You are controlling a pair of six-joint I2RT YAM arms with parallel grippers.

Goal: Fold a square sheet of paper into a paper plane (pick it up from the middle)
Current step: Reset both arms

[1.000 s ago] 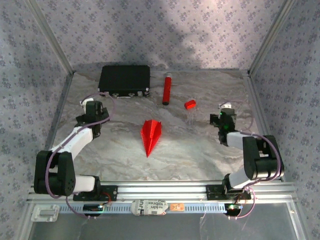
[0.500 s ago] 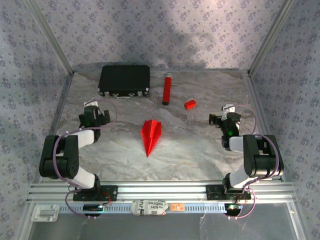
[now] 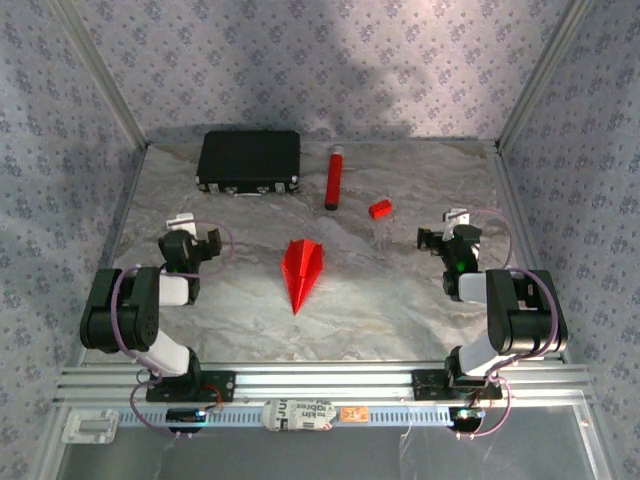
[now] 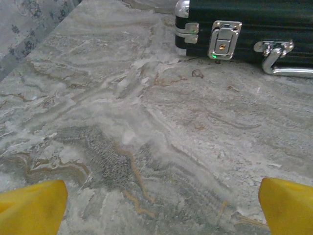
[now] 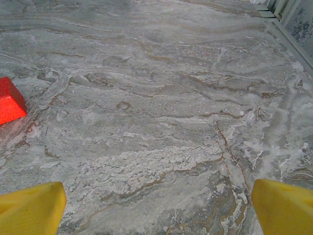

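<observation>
The square sheet of paper lies folded into the paper plane (image 3: 302, 272), a slim red dart with a centre crease, flat on the marble table with its tip toward the near edge. My left gripper (image 3: 195, 228) stands open well to its left, with nothing between the yellow fingertips (image 4: 34, 208). In the left wrist view the left gripper (image 4: 161, 215) faces bare table. My right gripper (image 3: 440, 226) is open far to the plane's right. In the right wrist view the right gripper (image 5: 159, 210) also holds nothing between its fingertips (image 5: 283, 208).
A black case (image 3: 249, 160) with metal latches (image 4: 222, 41) lies at the back left. A red tube (image 3: 333, 178) lies beside it and a small red block (image 3: 379, 209) (image 5: 10, 100) sits further right. Patterned walls and metal rails bound the table.
The left arm has lowered its gripper a little. The right gripper has opened wider. The plane has not moved.
</observation>
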